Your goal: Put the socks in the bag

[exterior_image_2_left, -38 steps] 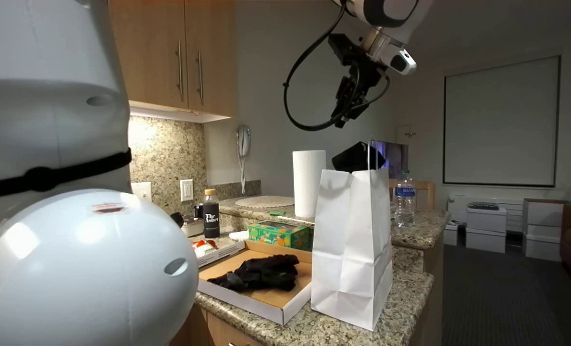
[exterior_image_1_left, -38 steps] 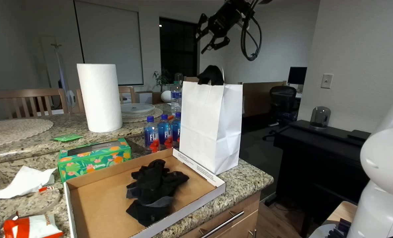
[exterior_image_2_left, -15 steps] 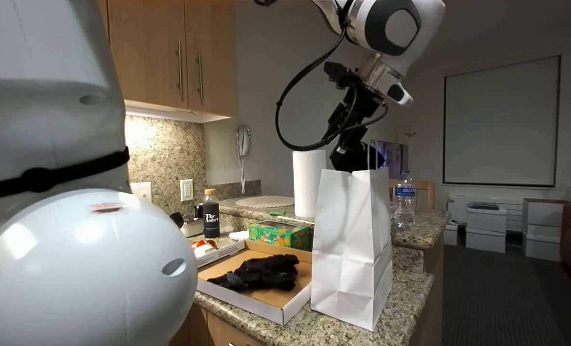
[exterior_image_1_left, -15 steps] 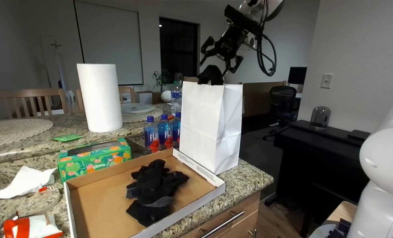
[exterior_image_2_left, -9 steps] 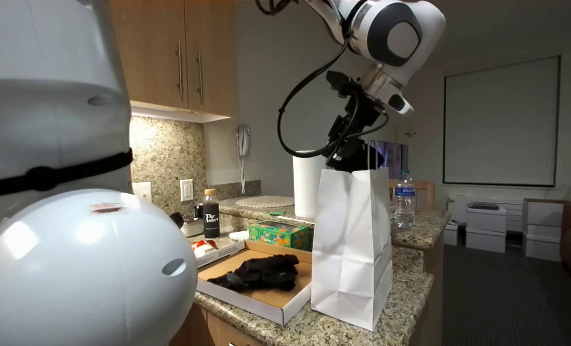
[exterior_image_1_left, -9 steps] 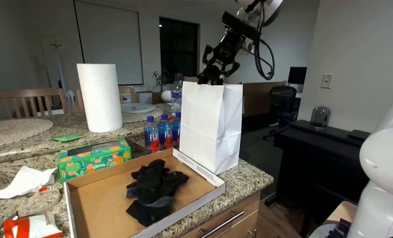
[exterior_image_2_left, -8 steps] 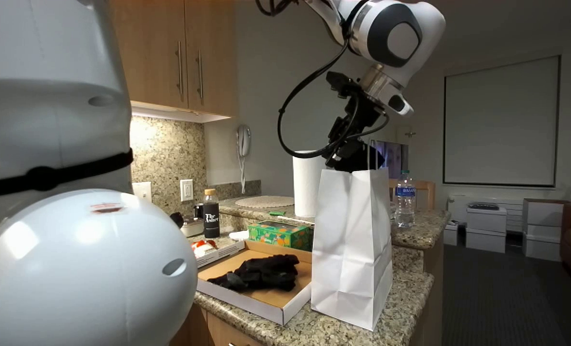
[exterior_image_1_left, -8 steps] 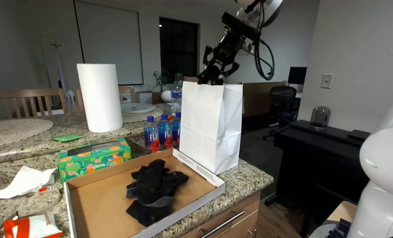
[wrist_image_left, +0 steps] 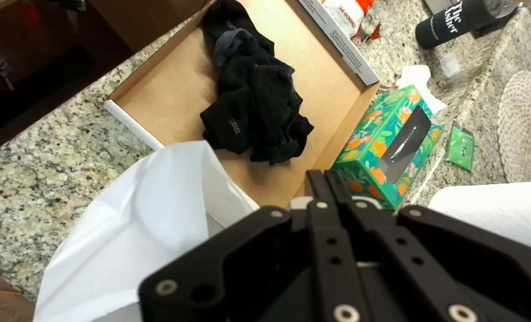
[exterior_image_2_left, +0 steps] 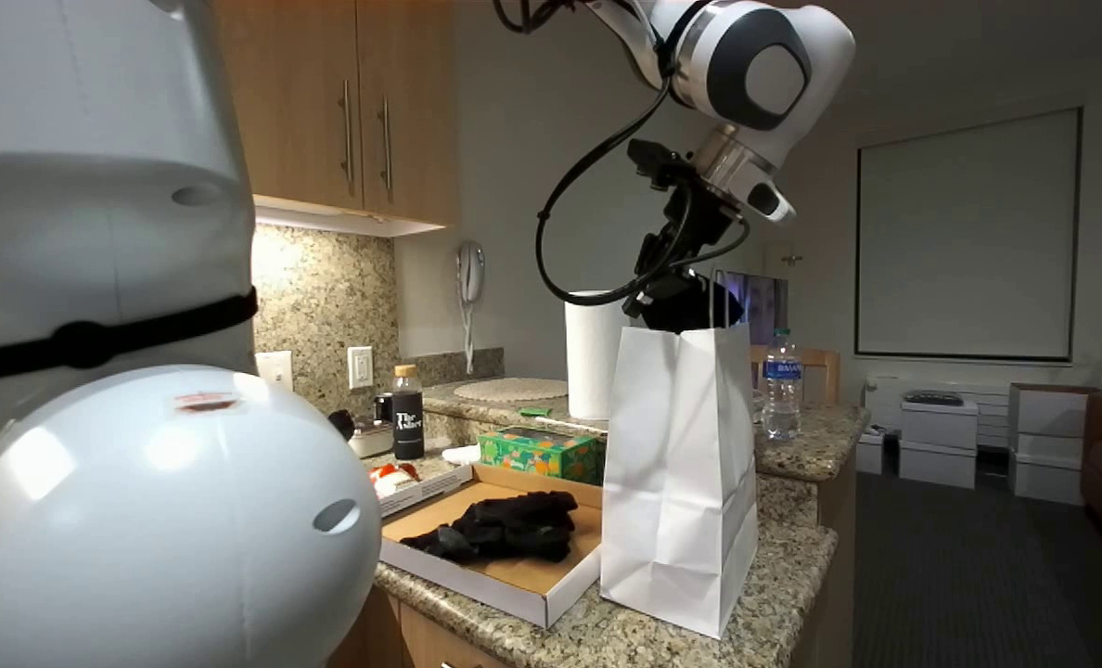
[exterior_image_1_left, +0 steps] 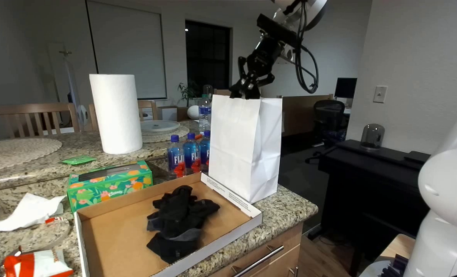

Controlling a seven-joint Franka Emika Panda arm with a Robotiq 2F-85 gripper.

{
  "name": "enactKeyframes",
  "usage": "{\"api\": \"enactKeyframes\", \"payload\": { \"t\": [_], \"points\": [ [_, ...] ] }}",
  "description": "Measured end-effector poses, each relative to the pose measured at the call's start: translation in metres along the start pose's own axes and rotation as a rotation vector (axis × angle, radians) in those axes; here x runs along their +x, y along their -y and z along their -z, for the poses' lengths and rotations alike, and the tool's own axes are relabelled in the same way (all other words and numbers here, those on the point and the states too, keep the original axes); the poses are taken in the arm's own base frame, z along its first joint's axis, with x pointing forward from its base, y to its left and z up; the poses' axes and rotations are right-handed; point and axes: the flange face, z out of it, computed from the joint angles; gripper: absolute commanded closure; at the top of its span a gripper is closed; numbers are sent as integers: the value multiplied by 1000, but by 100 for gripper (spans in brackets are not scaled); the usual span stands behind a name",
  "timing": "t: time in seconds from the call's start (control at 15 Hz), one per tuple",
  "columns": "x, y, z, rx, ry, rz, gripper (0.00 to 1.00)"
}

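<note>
Several black socks (exterior_image_1_left: pixel 178 223) (wrist_image_left: pixel 256 94) lie in a heap in the shallow cardboard box. Right of the box stands the tall white paper bag (exterior_image_1_left: pixel 236 146) (exterior_image_2_left: pixel 672 464), upright. Black sock fabric (exterior_image_2_left: pixel 704 306) bulges out above the bag's rim in both exterior views. My gripper (exterior_image_1_left: pixel 248 86) reaches down at an angle to that fabric, overlapping it in the exterior views. In the wrist view my gripper (wrist_image_left: pixel 323 175) has its fingers together, and no cloth shows between the tips. Whether they touch the fabric at the rim I cannot tell; there it is hidden from the wrist view.
The cardboard box (exterior_image_1_left: pixel 117 238) touches or nearly touches the bag's base. Behind it are a green tissue box (exterior_image_1_left: pixel 113 182), several water bottles (exterior_image_1_left: pixel 192 152) and a paper towel roll (exterior_image_1_left: pixel 115 115). The bag stands near the counter's edge (exterior_image_1_left: pixel 305 209).
The gripper has come down from high above the bag to its rim, and its fingers have closed from wide apart. The bag, the heap and the fabric at the rim look unmoved.
</note>
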Motion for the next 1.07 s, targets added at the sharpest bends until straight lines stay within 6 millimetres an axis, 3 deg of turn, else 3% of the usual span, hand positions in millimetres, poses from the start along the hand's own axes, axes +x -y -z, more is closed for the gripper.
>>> {"api": "enactKeyframes", "payload": {
  "t": [0.07, 0.13, 0.27, 0.93, 1.0, 1.07],
  "points": [
    [0, 1, 1, -2, -2, 3, 91],
    [-1, 2, 1, -4, -5, 6, 68],
    [-2, 5, 3, -10, -13, 13, 60],
    [-2, 7, 9, -22, -37, 22, 0],
    [-1, 7, 10, -22, -41, 22, 39],
    [0, 7, 10, -23, -45, 22, 37]
  ]
}}
